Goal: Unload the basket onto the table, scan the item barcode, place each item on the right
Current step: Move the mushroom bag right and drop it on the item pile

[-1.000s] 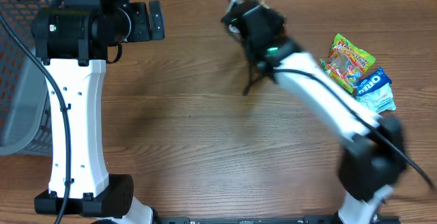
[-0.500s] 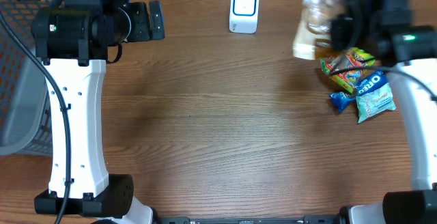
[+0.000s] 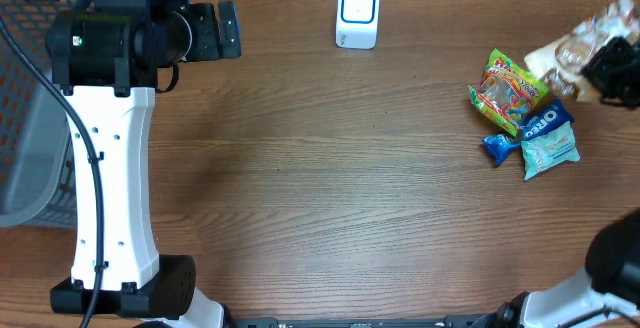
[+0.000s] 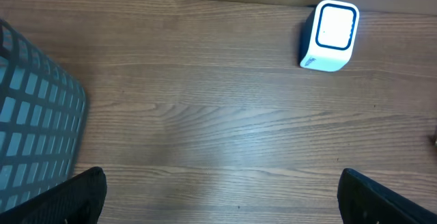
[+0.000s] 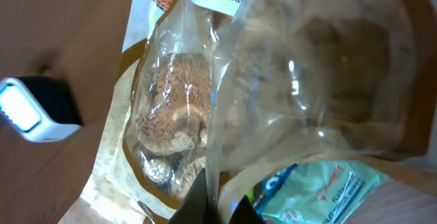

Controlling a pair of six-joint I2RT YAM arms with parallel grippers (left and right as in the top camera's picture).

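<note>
Dried mushroom bag (image 5: 205, 108) is at the far right edge of the table (image 3: 330, 188) in the overhead view, just behind the pile of snack packets, and it looks blurred there. In the right wrist view this clear plastic bag fills almost the whole picture; brown mushrooms show through it and a label with the words "dried mushroom" is at its top. The right gripper (image 5: 213, 202) is clenched on a thin fold of the plastic at the lower edge of the bag, its two dark fingertips pressed together. The snack pile has a colourful candy packet (image 3: 508, 90), a blue Oreo packet (image 3: 546, 120) and a light blue packet (image 3: 551, 150), all touching each other. The barcode scanner (image 3: 358, 13), a small white box with a blue-framed window, stands at the back edge of the table near the middle, well apart from the bag. The left gripper (image 3: 222, 30) is far away at the back left with its fingers (image 4: 72, 195) spread wide and nothing between them. A grey mesh basket (image 3: 28, 118) is beside the left arm.
</note>
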